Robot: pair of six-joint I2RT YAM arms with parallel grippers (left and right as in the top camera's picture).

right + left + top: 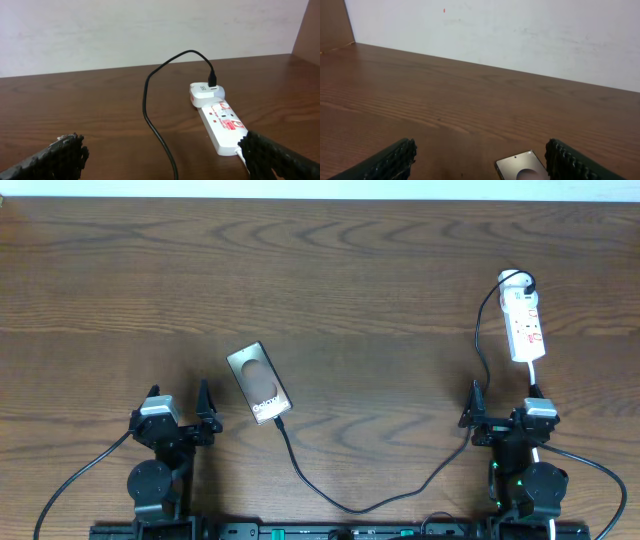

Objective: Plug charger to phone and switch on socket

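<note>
Beside phone (258, 382), left arm (155, 468) apparently folded

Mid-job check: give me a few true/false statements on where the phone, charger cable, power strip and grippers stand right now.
1. The left gripper and right gripper are both open and empty. True.
2. The phone lies nearer the right gripper. False: it lies nearer the left gripper.
3. The charger cable runs from the white adapter to the phone's near end. True.
4. The power strip lies on the left arm's side of the table. False: it lies ahead of the right gripper.
</note>
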